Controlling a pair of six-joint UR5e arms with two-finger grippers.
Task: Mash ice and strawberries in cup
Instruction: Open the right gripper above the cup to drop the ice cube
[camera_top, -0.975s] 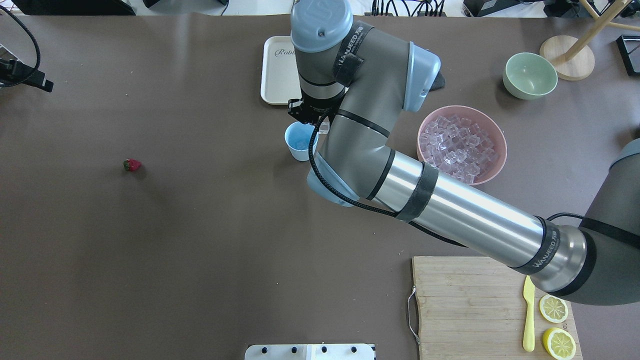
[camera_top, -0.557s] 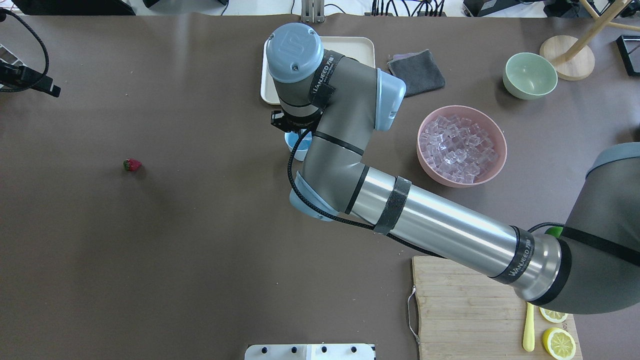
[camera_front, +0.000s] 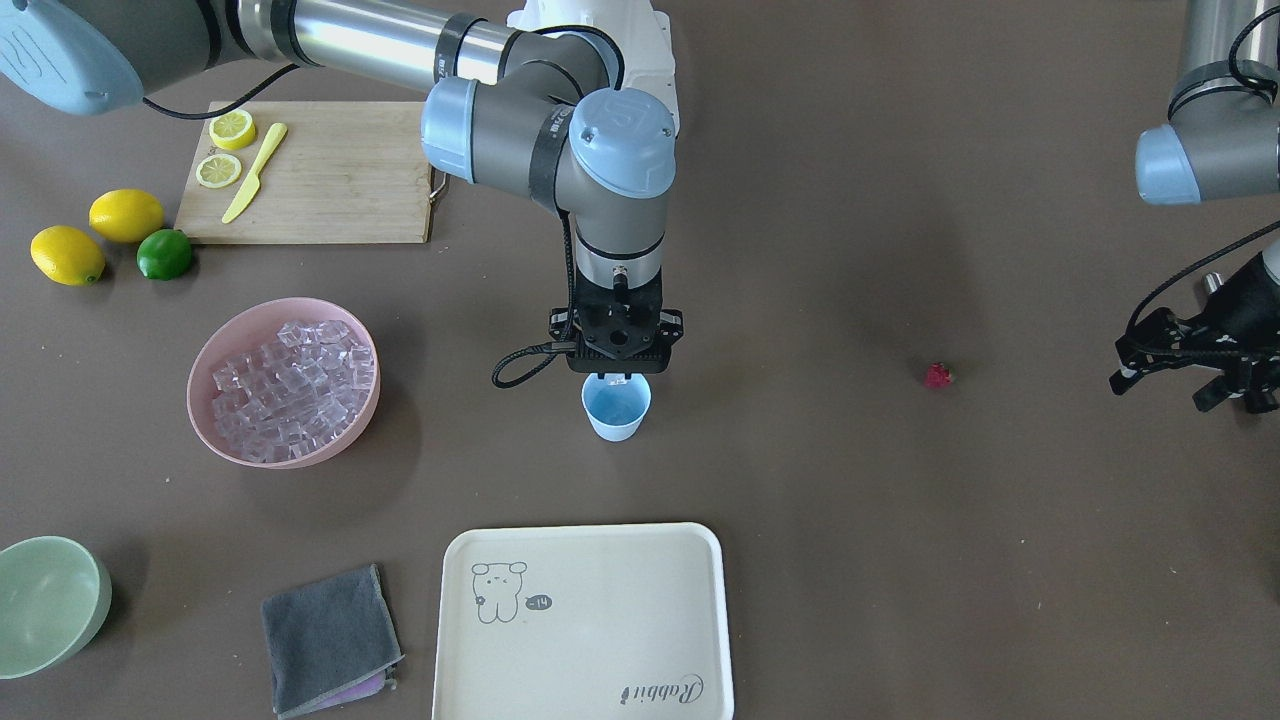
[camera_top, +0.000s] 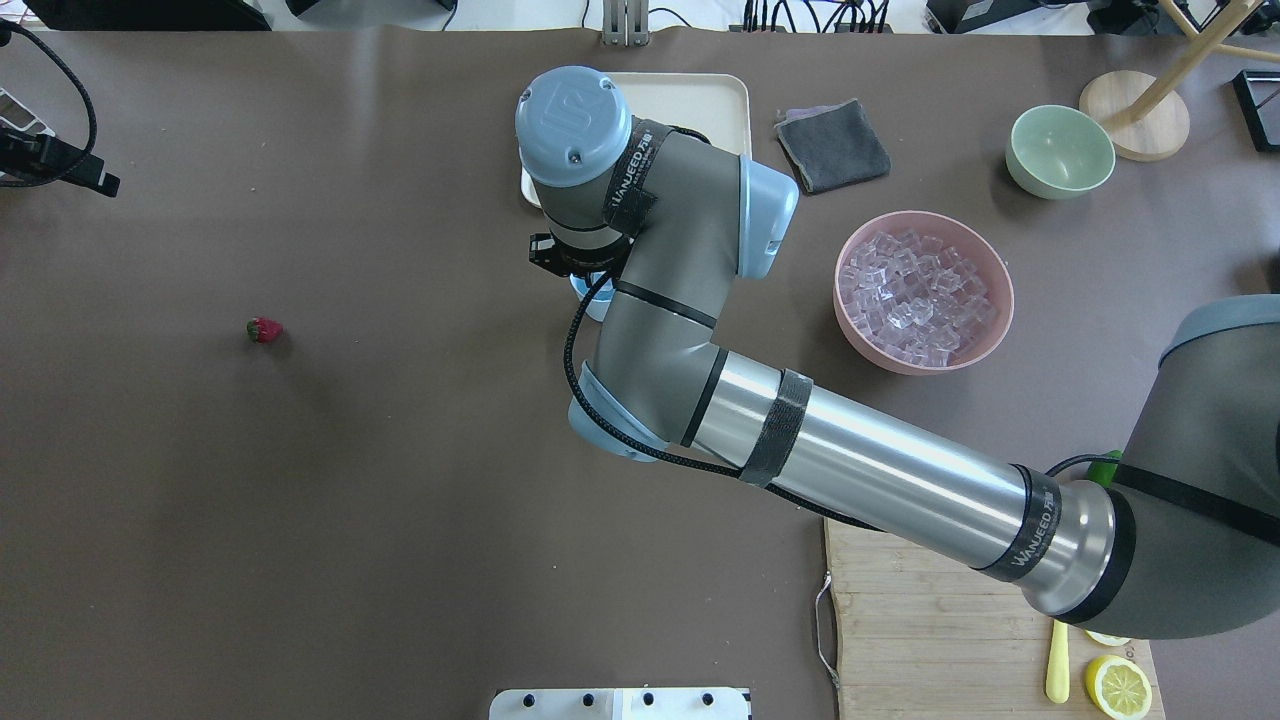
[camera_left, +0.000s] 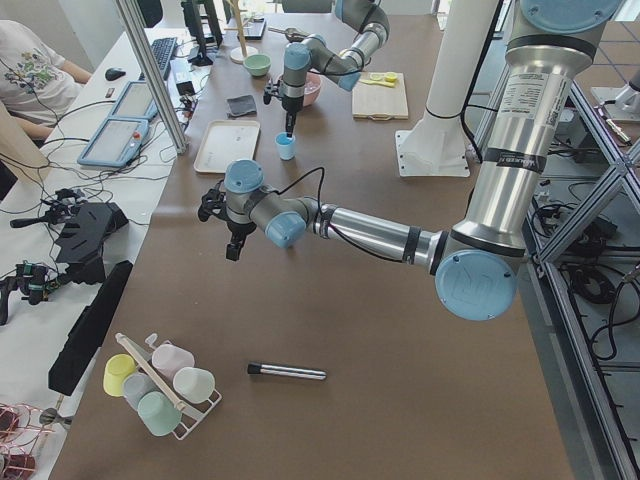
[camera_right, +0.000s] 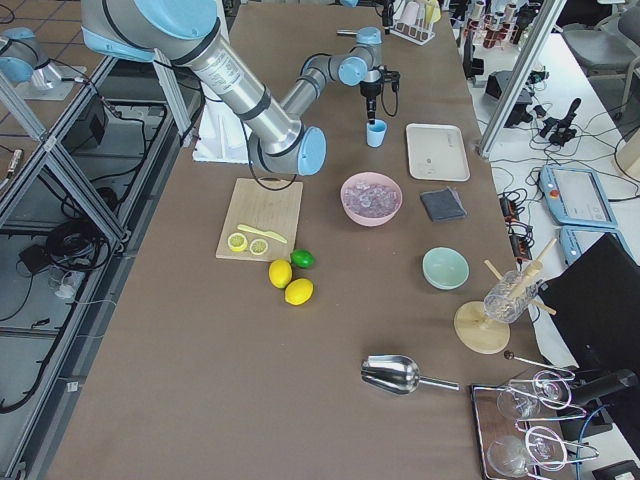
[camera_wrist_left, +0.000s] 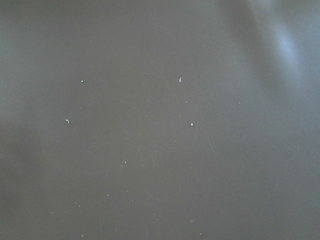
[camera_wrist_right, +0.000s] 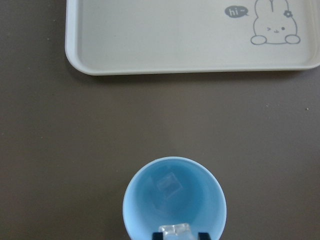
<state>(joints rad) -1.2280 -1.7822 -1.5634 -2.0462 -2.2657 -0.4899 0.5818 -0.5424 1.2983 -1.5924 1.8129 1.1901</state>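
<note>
The pale-blue cup (camera_front: 616, 405) stands upright mid-table, mostly hidden under the right wrist in the overhead view (camera_top: 584, 298). In the right wrist view the cup (camera_wrist_right: 172, 197) holds one clear ice cube (camera_wrist_right: 168, 184). My right gripper (camera_front: 616, 378) hangs straight over the cup's mouth, shut on a second ice cube (camera_wrist_right: 174, 230). More ice (camera_front: 290, 390) fills the pink bowl (camera_front: 300, 458). The strawberry (camera_front: 937, 375) (camera_top: 264, 329) lies alone on the table, far from the cup. My left gripper (camera_front: 1228, 400) hovers beyond the strawberry, open and empty.
A cream tray (camera_front: 590, 620) lies just past the cup. A grey cloth (camera_front: 330, 640) and a pale-green bowl (camera_front: 50, 600) are nearby. A cutting board (camera_front: 320, 170) carries lemon slices and a yellow knife, with lemons and a lime (camera_front: 165, 253) beside it. A silver rod with a black end (camera_left: 287, 372) lies far off.
My right arm has swung left in the overhead view, carrying the ice cube from beside the cup's rim to over its mouth. The left arm has hardly moved.
</note>
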